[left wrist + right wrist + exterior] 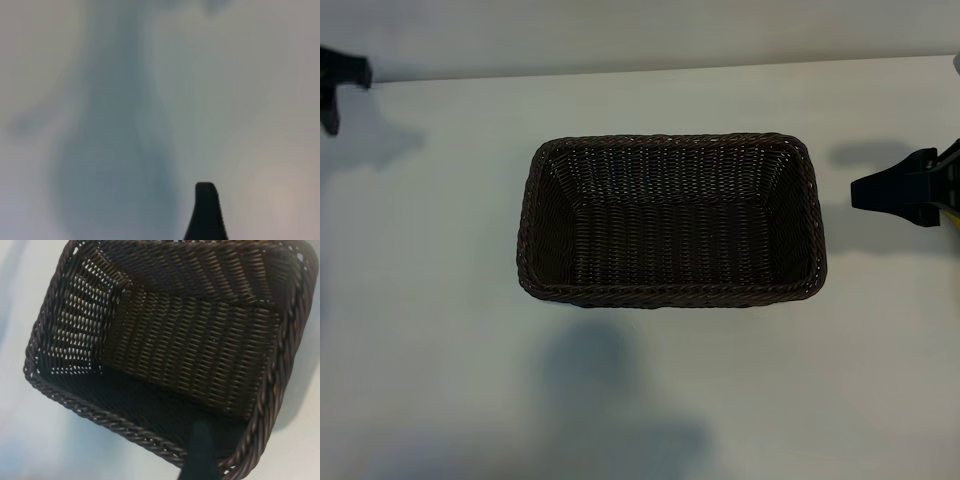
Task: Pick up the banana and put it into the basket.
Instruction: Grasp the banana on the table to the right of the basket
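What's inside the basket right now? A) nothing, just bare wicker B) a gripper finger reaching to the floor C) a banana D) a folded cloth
A: the exterior view shows the basket with only its woven floor and walls, and the right wrist view agrees; part of the banana shows at the right edge of the exterior view. The left gripper and right gripper sit at the table's edges, clear of it.

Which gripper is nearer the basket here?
Right. The right gripper sits just off the basket's right end; the left gripper is far off at the table's upper-left edge.
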`<action>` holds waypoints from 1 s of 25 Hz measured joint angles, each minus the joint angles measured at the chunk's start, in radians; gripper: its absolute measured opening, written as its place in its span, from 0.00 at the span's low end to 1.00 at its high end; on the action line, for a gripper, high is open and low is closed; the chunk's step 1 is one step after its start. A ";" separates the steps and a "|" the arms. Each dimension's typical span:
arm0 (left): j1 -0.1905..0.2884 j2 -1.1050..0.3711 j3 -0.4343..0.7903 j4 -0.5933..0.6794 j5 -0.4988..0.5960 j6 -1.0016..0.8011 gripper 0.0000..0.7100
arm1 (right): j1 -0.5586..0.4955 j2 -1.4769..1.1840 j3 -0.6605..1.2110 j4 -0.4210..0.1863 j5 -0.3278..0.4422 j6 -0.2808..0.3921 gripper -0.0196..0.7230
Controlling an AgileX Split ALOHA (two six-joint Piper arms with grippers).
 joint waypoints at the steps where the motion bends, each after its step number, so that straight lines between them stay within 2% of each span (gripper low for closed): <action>1: 0.000 -0.039 0.049 -0.001 0.000 -0.003 0.81 | 0.000 0.000 0.000 0.000 0.000 0.000 0.81; 13: 0.000 -0.643 0.606 -0.006 -0.004 0.000 0.81 | 0.000 0.000 0.000 0.000 0.000 0.000 0.81; 20: 0.000 -0.968 0.848 -0.098 -0.091 0.038 0.81 | 0.000 0.000 0.000 0.000 0.000 0.000 0.81; 25: 0.000 -1.162 0.971 -0.128 -0.119 0.064 0.81 | 0.000 0.000 0.000 0.000 0.000 0.000 0.81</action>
